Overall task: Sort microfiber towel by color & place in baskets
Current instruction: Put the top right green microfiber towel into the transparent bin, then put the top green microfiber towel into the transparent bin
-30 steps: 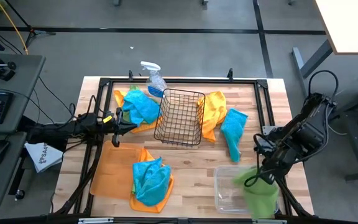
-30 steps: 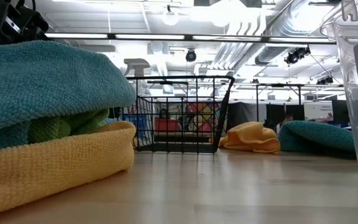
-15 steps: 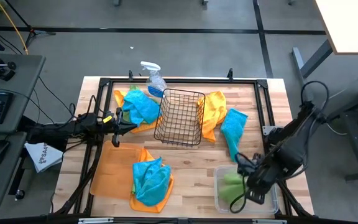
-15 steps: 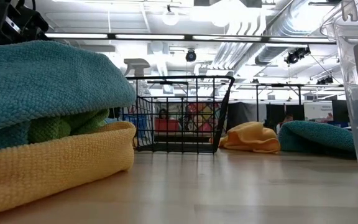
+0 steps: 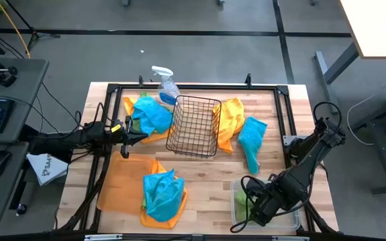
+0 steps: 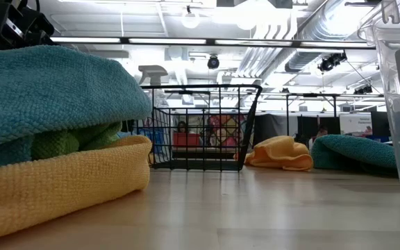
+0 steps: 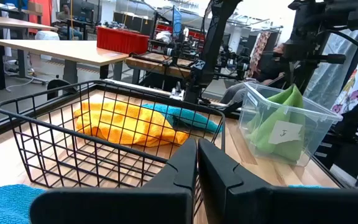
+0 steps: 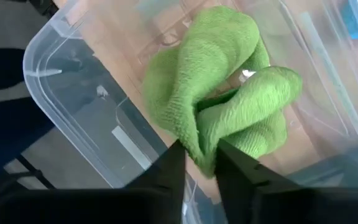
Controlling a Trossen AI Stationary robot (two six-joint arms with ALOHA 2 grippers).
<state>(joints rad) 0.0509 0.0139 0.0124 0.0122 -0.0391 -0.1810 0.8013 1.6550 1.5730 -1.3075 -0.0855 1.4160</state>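
Observation:
My right gripper (image 8: pixel 201 163) is above the clear plastic tub (image 8: pixel 42 57) at the table's near right corner (image 5: pixel 293 219), starting to open on a lime green towel (image 8: pixel 222 106) (image 5: pixel 240 201). My left gripper (image 7: pixel 197 163) is shut on nothing and hovers left of the black wire basket (image 5: pixel 194 125) (image 7: pixel 104 143). Right of the orange tray (image 5: pixel 116 181), a turquoise towel (image 5: pixel 163 193) lies on an orange one. Another turquoise towel (image 5: pixel 151 114) lies on an orange cloth at the far left. An orange towel (image 5: pixel 230 117) and a turquoise towel (image 5: pixel 252 138) lie right of the basket. My right gripper has a bunched fold of the green towel (image 8: pixel 205 146) between its two fingers, coming from above and pointing down into the tub. The towel hangs crumpled below the fingers inside the tub walls. In the left wrist view its lower part (image 7: pixel 272 134) reaches the tub's floor.
A clear spray bottle (image 5: pixel 165 84) stands at the far edge behind the basket. A black frame (image 5: pixel 200 87) runs around the tabletop. A white printed bag (image 5: pixel 45 169) lies off the table's left edge. Bare wood (image 5: pixel 210 174) shows between tray, basket and tub.
My right gripper has moved toward the table's left and near edge, from over the tub's right side to its left part, and has come down above it. The green towel went with it, from draping over the tub's right edge to inside the tub.

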